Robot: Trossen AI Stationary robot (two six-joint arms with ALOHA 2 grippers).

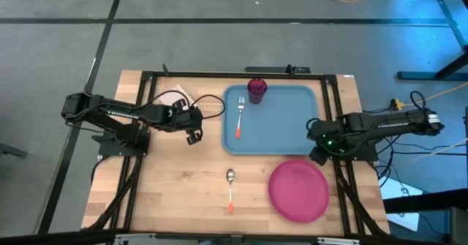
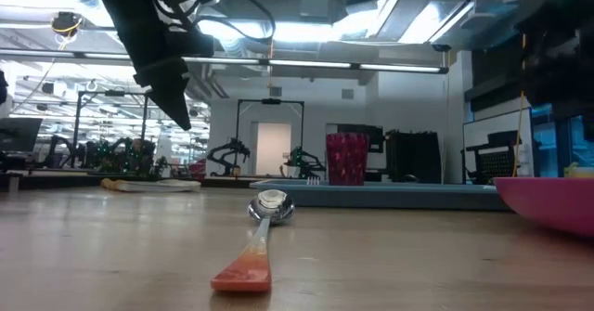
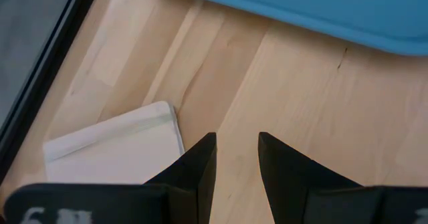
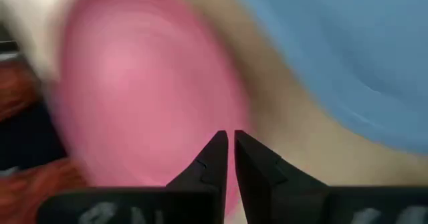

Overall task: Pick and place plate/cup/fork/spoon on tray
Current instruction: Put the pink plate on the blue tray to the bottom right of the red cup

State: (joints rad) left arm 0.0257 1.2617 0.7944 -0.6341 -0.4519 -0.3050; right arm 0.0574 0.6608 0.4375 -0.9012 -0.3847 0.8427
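Fingers (image 3: pixel 200 164) of left gripper (image 1: pixel 192 134) slightly parted, empty, left of tray (image 1: pixel 292 139); right gripper (image 4: pixel 231 158) nearly closed over plate (image 1: pixel 298 190). Cup (image 1: pixel 257 89), fork (image 1: pixel 240 116) already trayed. Likely next: plate, front-right table, needing descent.

Pale, matt wooden plank table (image 1: pixel 175 179); smooth light-blue plastic tray (image 1: pixel 285 124); glossy round pink plastic plate (image 1: pixel 298 191); shiny metal-bowled, orange-handled spoon (image 1: pixel 230 189).

Ceiling strip lights glare across the top of the low view. The right wrist view is motion-blurred, smearing the plate (image 4: pixel 144 97) and tray (image 4: pixel 348 50).
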